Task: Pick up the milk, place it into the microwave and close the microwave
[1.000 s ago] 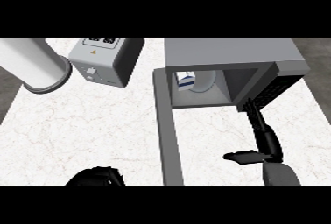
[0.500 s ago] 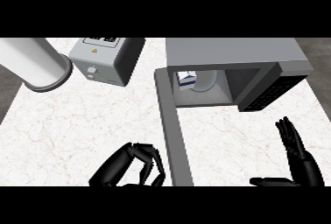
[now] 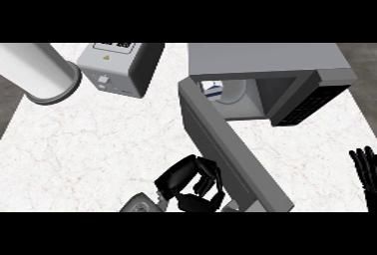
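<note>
The grey microwave (image 3: 265, 62) stands at the back right of the counter. Its door (image 3: 228, 149) is swung wide open toward me. Inside, at the left of the cavity, the white and blue milk carton (image 3: 212, 90) shows partly, next to a white plate-like disc. My left hand (image 3: 193, 182) is low in the middle, fingers curled, right against the door's outer face near its free end; it holds nothing. My right hand (image 3: 364, 167) shows only at the right edge, fingers straight and pointing up, well clear of the microwave.
A grey toaster-like appliance (image 3: 117, 67) stands at the back, left of the microwave. A large white cylinder (image 3: 40, 72) lies at the far left corner. The white marble counter (image 3: 95, 144) stretches in front of them.
My left hand has come up and to the right, reaching the open door's outer face. My right hand has drawn back from the microwave to the right edge. The milk stays inside.
</note>
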